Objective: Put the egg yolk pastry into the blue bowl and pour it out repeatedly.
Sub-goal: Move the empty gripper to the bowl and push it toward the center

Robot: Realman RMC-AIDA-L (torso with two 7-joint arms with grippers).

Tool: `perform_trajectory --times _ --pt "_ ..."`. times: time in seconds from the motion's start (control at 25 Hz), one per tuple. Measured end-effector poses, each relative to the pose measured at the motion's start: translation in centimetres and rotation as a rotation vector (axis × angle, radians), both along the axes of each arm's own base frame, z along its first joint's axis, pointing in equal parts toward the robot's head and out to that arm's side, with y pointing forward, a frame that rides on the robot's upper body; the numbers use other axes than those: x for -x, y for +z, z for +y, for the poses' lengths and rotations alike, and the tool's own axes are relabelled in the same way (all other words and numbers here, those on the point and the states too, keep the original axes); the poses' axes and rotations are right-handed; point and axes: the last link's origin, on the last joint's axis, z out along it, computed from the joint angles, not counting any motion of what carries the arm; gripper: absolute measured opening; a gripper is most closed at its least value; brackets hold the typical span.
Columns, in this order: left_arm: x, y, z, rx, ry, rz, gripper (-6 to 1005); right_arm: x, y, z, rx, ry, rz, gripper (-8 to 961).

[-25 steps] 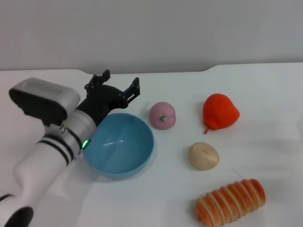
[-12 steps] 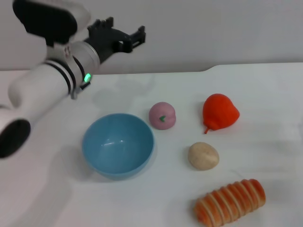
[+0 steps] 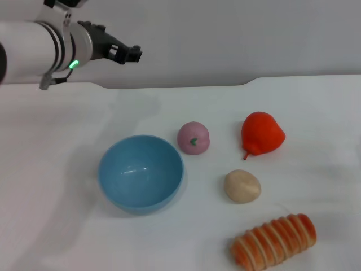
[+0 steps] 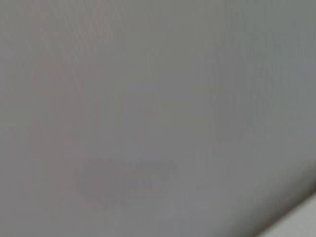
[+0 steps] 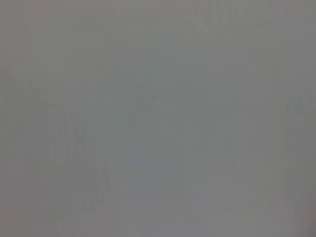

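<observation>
Showing a white cylindrical left arm (image 3: 31, 44), banded in black near the wrist, glowing with one green light, ending in a black gripper (image 3: 128, 52).

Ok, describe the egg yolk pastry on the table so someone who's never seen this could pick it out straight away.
Start at the blue bowl on the white table; on the robot's right of it lie four food items. The egg yolk pastry sits between the red pear and the ridged orange bread roll. It is the plain beige ball, unlike the pink ball with its green mark.
</observation>
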Motion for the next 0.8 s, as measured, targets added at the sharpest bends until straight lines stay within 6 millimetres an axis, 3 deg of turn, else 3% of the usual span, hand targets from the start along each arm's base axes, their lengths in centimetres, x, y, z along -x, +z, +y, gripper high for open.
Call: perform_trajectory --times 0.4,0.8 --pt "0.7 2.4 -0.6 0.197 0.193 0.107 846 0.0 0.1 0.0 -0.001 0.000 -0.004 642" --pt "2.8 1.8 -1.7 0.295 0.298 0.151 846 0.0 0.0 0.1 0.003 0.002 -0.002 643"
